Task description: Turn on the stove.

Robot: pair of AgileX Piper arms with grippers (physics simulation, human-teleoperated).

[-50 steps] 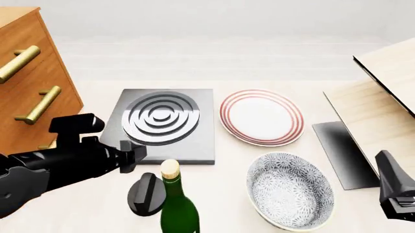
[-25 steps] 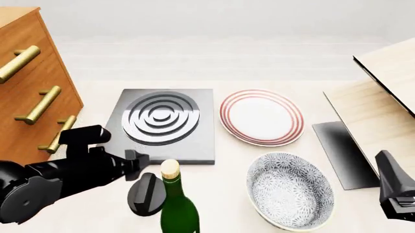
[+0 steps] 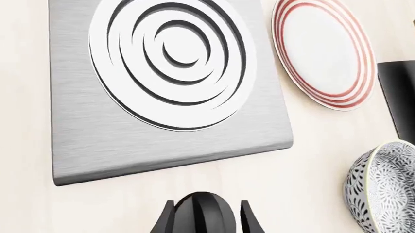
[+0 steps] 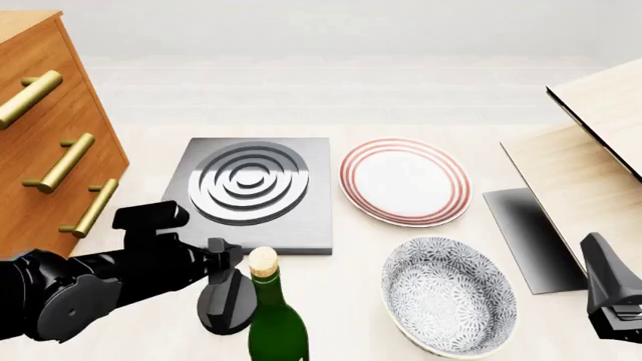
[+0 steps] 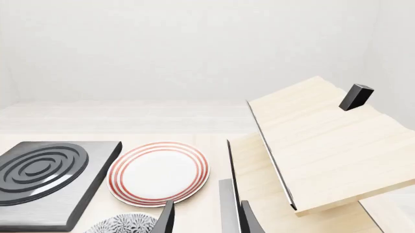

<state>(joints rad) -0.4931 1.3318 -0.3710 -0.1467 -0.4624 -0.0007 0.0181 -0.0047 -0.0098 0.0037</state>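
Left pincer point(image 3: 206, 219) open over the knob point(image 4: 228, 299), one finger either side of its ridge.
The knob is black and round, near the table's point(image 4: 351, 263) near edge, just in front of the stove point(image 4: 255, 194), a dark-grey square slab with concentric rings, and clear of a green bottle point(image 4: 274, 320). The patterned bowl point(image 4: 449, 295) and red-ringed plate point(image 4: 404, 181) hold nothing. Right pincer point(image 5: 206, 218) hangs parted, gripping nothing, by the right edge.

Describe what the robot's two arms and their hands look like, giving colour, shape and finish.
Both arms are glossy black. The left arm has rounded joint housings and a boxy block on top near its hand. Each hand ends in two thin, pointed black fingers. Only a dark angular piece of the right arm shows. No cables or markings are visible.
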